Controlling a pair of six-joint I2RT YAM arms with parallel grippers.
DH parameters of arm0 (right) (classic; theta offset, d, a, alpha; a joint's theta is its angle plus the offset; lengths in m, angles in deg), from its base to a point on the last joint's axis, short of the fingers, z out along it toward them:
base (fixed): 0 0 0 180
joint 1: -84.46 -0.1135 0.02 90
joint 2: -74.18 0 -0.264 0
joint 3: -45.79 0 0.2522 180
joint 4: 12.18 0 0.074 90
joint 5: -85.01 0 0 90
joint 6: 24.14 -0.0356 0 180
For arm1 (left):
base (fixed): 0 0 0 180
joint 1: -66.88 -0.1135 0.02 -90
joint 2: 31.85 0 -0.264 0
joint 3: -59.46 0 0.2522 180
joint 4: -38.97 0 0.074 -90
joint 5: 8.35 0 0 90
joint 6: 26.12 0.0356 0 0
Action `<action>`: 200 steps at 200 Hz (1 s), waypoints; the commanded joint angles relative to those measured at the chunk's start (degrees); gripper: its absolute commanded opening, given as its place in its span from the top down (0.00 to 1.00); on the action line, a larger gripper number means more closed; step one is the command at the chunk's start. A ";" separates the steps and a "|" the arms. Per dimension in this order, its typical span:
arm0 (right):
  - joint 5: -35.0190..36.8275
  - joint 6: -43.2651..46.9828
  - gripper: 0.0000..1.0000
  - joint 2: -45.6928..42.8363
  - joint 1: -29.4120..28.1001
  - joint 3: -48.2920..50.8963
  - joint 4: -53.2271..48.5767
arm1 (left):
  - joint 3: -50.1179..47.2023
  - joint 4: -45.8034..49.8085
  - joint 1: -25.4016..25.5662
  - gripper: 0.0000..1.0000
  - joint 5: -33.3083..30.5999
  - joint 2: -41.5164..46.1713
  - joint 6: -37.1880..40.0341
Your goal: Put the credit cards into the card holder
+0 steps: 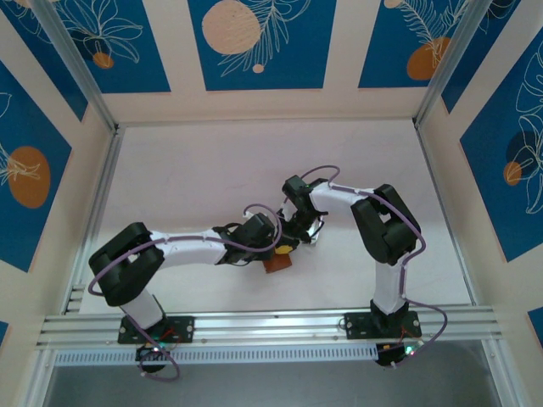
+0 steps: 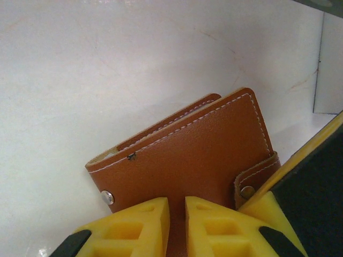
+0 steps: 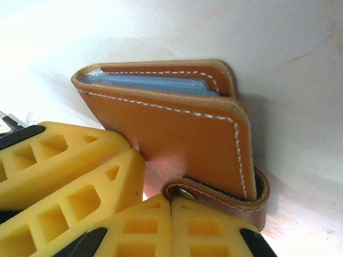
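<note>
One brown, white-stitched card holder (image 2: 198,155) with a bluish layer (image 3: 150,83) inside: left pincer (image 2: 177,206) apparently clamped on it, right pincer (image 3: 171,206) closed

Crowded at the card holder (image 2: 198,155) by left fingers (image 2: 134,227), right fingers (image 3: 209,227), table (image 1: 195,170) beyond free but for a white, flat-edged object

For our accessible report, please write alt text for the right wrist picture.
A folded brown leather card holder on a white table, with pale blue cards showing between its two halves. The right gripper, yellow and shut, sits just below its snap strap, and the left gripper, also yellow, is at the left.
</note>
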 commanded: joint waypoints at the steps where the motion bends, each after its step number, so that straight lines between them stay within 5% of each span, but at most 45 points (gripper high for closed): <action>1: 9.20 0.20 1.00 4.64 -1.59 1.76 -0.78 | -1.04 0.47 1.05 0.84 0.62 -2.40 0.31; 100: 17.99 -0.82 1.00 1.84 -6.06 -0.21 -2.18 | 0.19 2.41 1.15 0.84 -0.52 -1.94 0.41; 200: -9.84 2.52 1.00 -6.83 -0.25 0.75 3.09 | 0.02 2.12 1.17 0.84 -0.92 -2.54 -0.12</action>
